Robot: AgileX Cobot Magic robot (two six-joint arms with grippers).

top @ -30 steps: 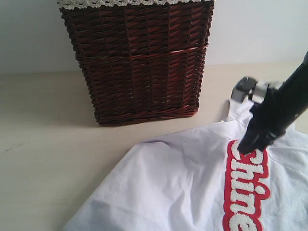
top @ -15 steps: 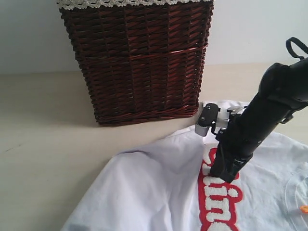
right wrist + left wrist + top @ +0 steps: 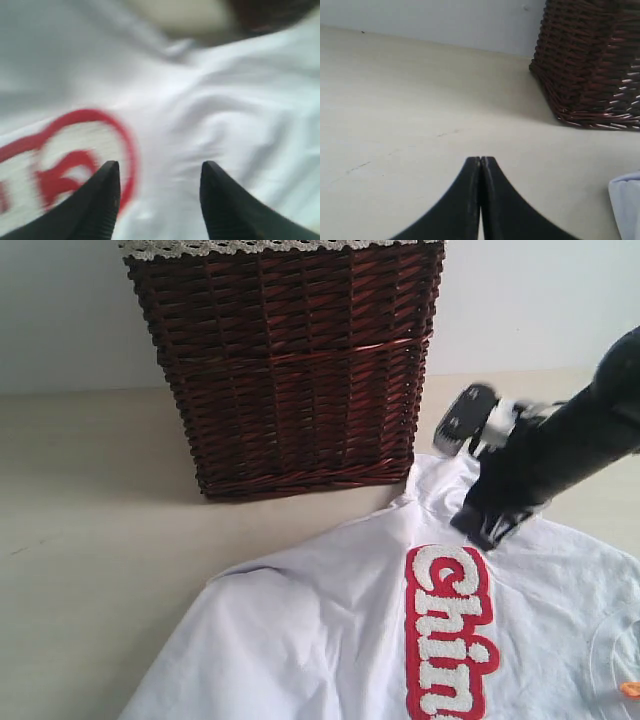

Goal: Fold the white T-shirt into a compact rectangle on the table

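Fingers of the right pincer stand apart, empty, just over the soft white red-lettered T-shirt spread on the pale beige tabletop beside a dark brown wicker basket, while the left pincer is closed tight.

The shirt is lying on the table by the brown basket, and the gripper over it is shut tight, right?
Not quite. The right gripper over the shirt is open: the right wrist view shows its jaws standing apart. The rest holds: the shirt lies on the table by the brown basket.
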